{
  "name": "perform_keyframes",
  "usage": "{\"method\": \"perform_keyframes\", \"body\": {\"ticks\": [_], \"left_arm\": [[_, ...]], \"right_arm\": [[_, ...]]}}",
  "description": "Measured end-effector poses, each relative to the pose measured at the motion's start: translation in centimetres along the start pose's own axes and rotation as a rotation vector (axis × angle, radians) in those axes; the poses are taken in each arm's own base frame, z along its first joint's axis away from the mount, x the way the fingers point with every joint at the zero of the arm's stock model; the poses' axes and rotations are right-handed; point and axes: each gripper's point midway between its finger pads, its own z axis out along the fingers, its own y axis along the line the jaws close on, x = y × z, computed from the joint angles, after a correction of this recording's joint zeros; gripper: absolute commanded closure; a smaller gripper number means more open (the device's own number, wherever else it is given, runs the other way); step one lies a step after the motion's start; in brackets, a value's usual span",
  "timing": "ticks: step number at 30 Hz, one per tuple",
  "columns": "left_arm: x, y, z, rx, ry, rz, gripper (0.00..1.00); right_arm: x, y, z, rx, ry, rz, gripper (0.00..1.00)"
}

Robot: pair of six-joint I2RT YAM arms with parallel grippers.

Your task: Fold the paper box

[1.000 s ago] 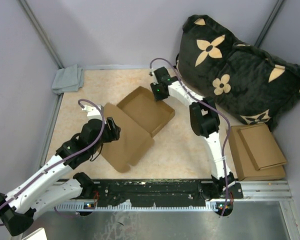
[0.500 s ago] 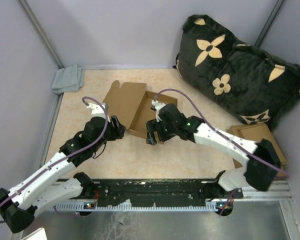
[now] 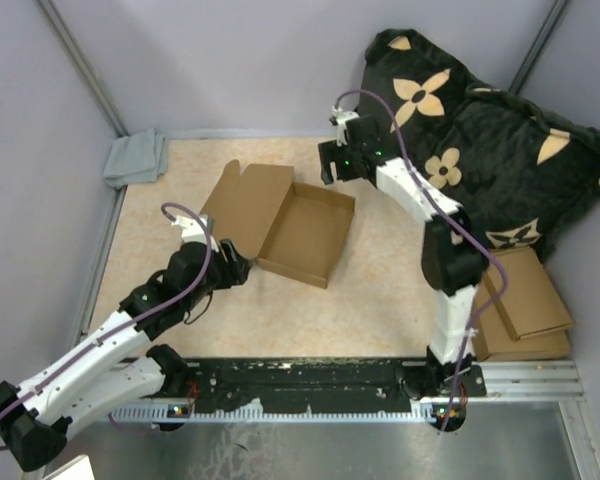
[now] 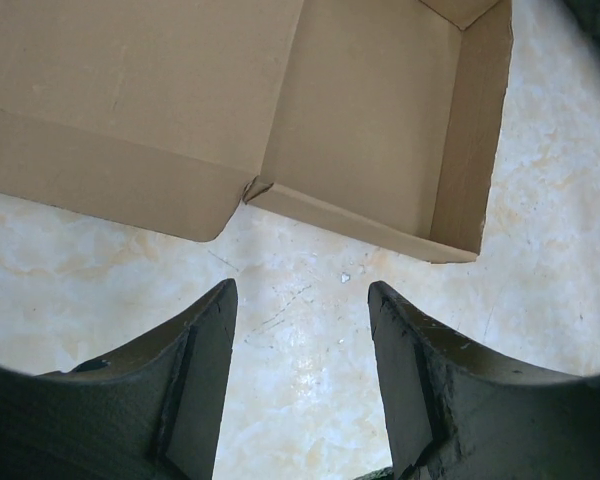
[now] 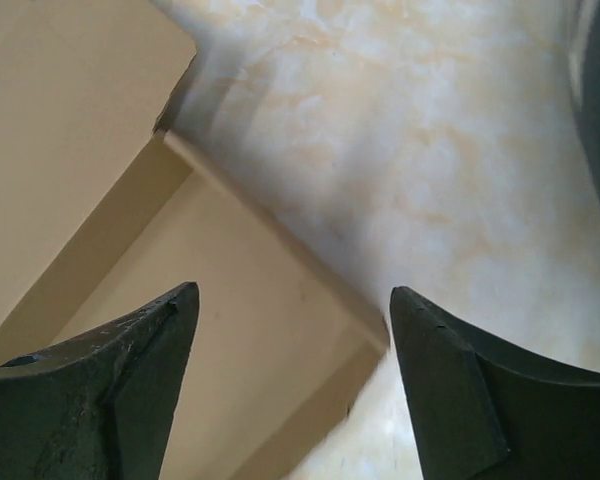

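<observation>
The paper box (image 3: pixel 305 232) lies mid-table as a brown open tray with raised walls, its lid flap (image 3: pixel 245 200) spread flat to the far left. My left gripper (image 3: pixel 238 268) sits just in front of the box's near-left corner, open and empty. In the left wrist view the gripper (image 4: pixel 300 290) hovers over bare table, with the box tray (image 4: pixel 380 110) ahead of it. My right gripper (image 3: pixel 330 170) hangs open above the box's far right corner. In the right wrist view the gripper (image 5: pixel 292 292) has nothing between its fingers, and the tray's corner (image 5: pixel 280 330) lies below it.
A black pillow with beige flowers (image 3: pixel 480 140) fills the far right. A stack of flat cardboard (image 3: pixel 520 300) lies at the right edge. A grey cloth (image 3: pixel 137 158) sits in the far left corner. Grey walls enclose the table, and a black rail (image 3: pixel 310 375) runs along its near edge.
The box has turned: its lid lay at the near left, now at the far left. My right arm swept in front of the box, then back to its far right corner, jaws wider.
</observation>
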Motion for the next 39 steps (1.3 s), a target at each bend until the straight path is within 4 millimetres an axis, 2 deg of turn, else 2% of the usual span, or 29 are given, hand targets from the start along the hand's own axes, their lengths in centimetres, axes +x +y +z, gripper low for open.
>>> {"method": "perform_keyframes", "body": {"ticks": [2, 4, 8, 10, 12, 16, 20, 23, 28, 31, 33, 37, 39], "left_arm": [[0.0, 0.1, -0.3, 0.001, -0.005, -0.008, 0.38], [-0.2, 0.1, -0.6, 0.008, -0.014, -0.018, 0.38], [-0.3, 0.2, -0.9, 0.012, -0.023, -0.026, 0.38], [0.0, 0.4, -0.8, 0.006, -0.015, -0.023, 0.38], [0.4, 0.7, -0.8, -0.003, -0.003, -0.018, 0.38], [0.8, 1.0, -0.5, -0.016, 0.009, -0.013, 0.38], [1.5, 1.4, 0.0, -0.039, 0.028, -0.007, 0.37], [1.9, 1.8, 0.5, -0.072, 0.04, -0.011, 0.36], [2.2, 3.1, 2.2, -0.155, 0.042, -0.024, 0.34], [1.6, 5.1, 3.7, -0.244, 0.053, -0.059, 0.33], [0.4, 6.4, 4.7, -0.298, 0.051, -0.095, 0.32], [-3.3, 8.1, 6.1, -0.343, 0.006, -0.167, 0.28], [-5.4, 8.6, 6.8, -0.332, -0.021, -0.202, 0.26]], "right_arm": [[0.1, -0.1, 3.3, -0.015, 0.03, -0.031, 0.23], [1.2, 0.0, 6.1, -0.039, 0.076, -0.064, 0.23], [3.8, 0.1, 9.4, -0.075, 0.173, -0.114, 0.23], [4.5, 0.1, 10.1, -0.083, 0.197, -0.13, 0.24], [5.0, 0.0, 10.3, -0.087, 0.216, -0.143, 0.29], [5.2, 0.0, 10.1, -0.088, 0.227, -0.15, 0.63], [6.2, -0.2, 10.1, -0.071, 0.238, -0.111, 0.75], [7.6, -0.1, 8.6, -0.061, 0.239, -0.063, 0.79], [14.3, 0.4, 2.8, -0.027, 0.323, 0.054, 0.84], [17.4, 1.5, -0.3, -0.002, 0.342, 0.082, 0.84], [19.2, 2.9, -2.3, 0.008, 0.349, 0.087, 0.83], [22.2, 5.6, -5.6, -0.023, 0.353, 0.116, 0.77], [22.9, 6.1, -6.9, -0.036, 0.344, 0.139, 0.71]]}}
